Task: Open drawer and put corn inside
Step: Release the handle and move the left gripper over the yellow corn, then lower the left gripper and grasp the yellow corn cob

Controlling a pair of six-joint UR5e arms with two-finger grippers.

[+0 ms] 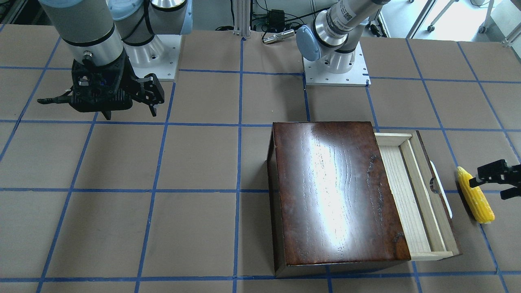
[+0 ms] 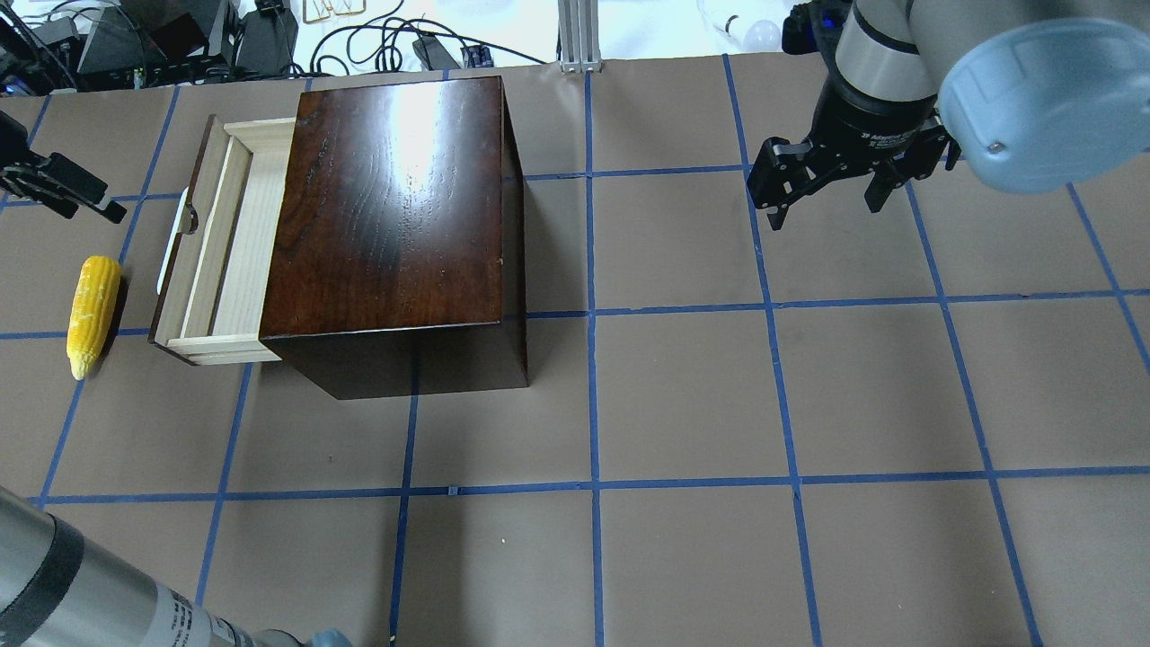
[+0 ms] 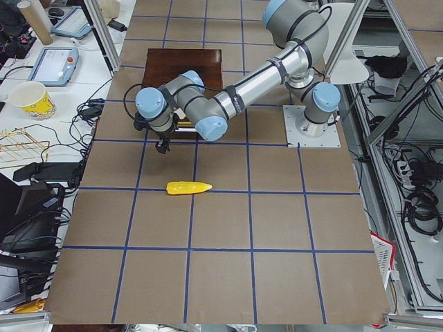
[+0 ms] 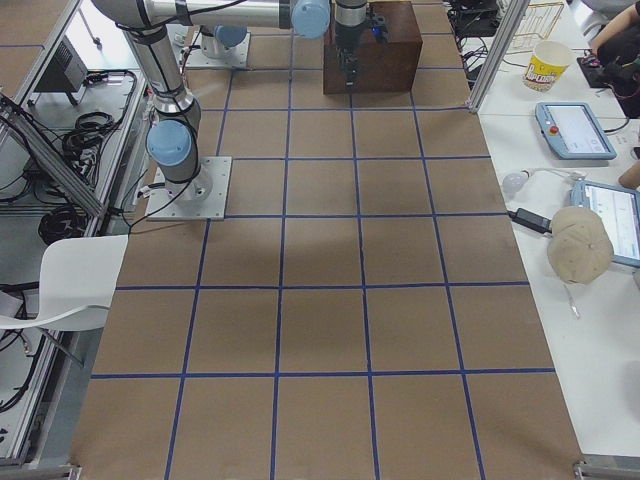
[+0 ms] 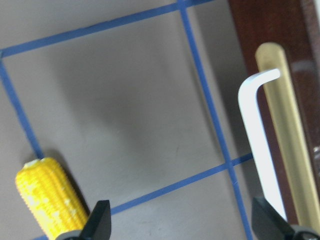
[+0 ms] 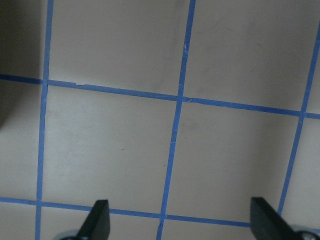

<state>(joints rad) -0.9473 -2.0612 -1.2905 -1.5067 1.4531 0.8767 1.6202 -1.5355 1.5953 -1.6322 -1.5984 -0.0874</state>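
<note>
Nearest the front-facing camera stands the dark reddish-brown box (image 1: 338, 191) on the worktop (image 1: 195, 162), which is brown paper under a blue tape grid. On the view's right side of the box the drawer (image 1: 407, 195) stands partly out, its pale tray exposed and the white handle (image 1: 441, 191) on its front. The corn (image 1: 475, 195) lies flat on the worktop just beyond the handle. It runs roughly parallel to the drawer's front and does not touch it. The left claw (image 1: 488, 189) hangs over the corn at the view's right edge. The right claw (image 1: 131, 114) hangs at upper left near its base, released, well apart from the box.

Overhead exterior: the drawer projects from the box's left face. The corn lies left of it, tapered tip toward the robot, with the left claw near its blunt end.

Exterior left: the corn lies on the worktop on the camera's side of the near arm's claw.

Exterior right: the right claw hangs in line with the box at the far end.

Left wrist: the fingertips (image 5: 100, 220) stand wide apart, so this claw is released. The corn's blunt end is beside one fingertip and the handle beside the other.

Right wrist: both fingertips stand wide apart over the taped worktop.
</note>
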